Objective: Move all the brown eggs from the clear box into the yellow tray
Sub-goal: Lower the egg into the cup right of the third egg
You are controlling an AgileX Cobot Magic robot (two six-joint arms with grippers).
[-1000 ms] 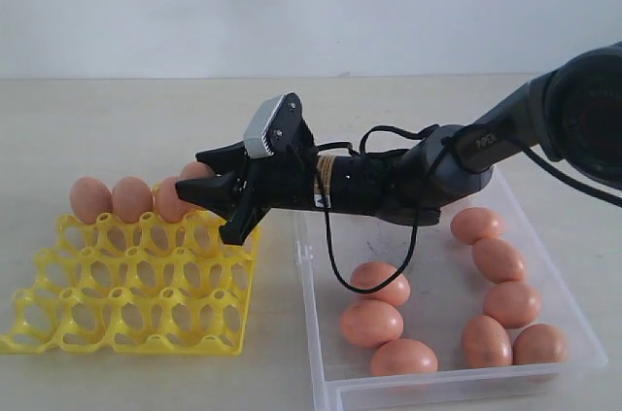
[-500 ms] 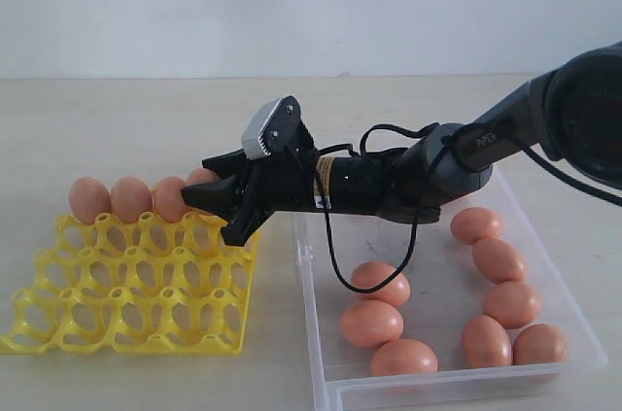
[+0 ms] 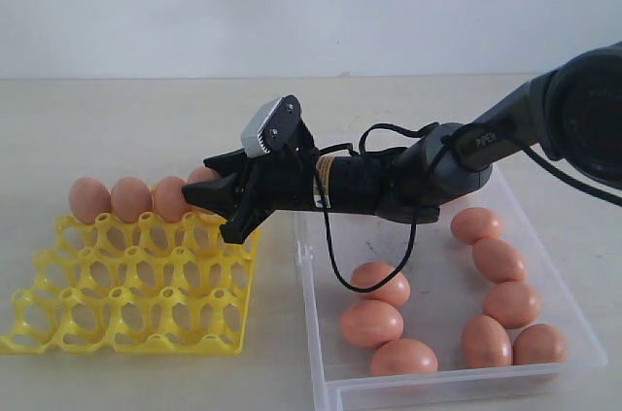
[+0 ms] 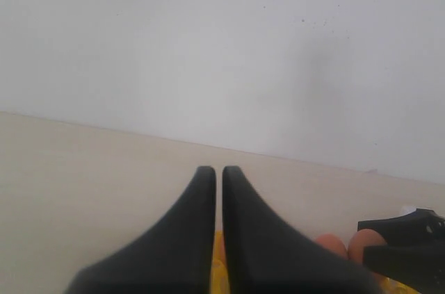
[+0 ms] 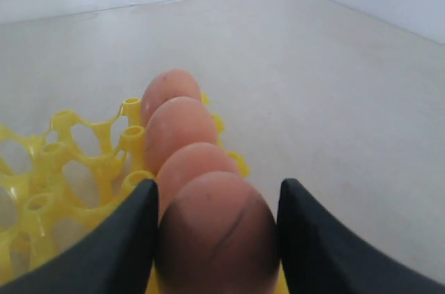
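In the exterior view the right tool [image 3: 209, 195] covers all but the top of the egg [image 3: 200, 176] between its fingers, so whether that egg sits in a cup of the yellow tray [image 3: 58, 333] cannot be told. Its arm [image 3: 505, 124] hides much of the clear box [image 3: 321, 362]'s far wall and is cut off at the right edge. In the left wrist view the left tool [image 4: 218, 172] is blurred and cut by the edge, and only parts of three brown eggs [image 4: 332, 245] show.
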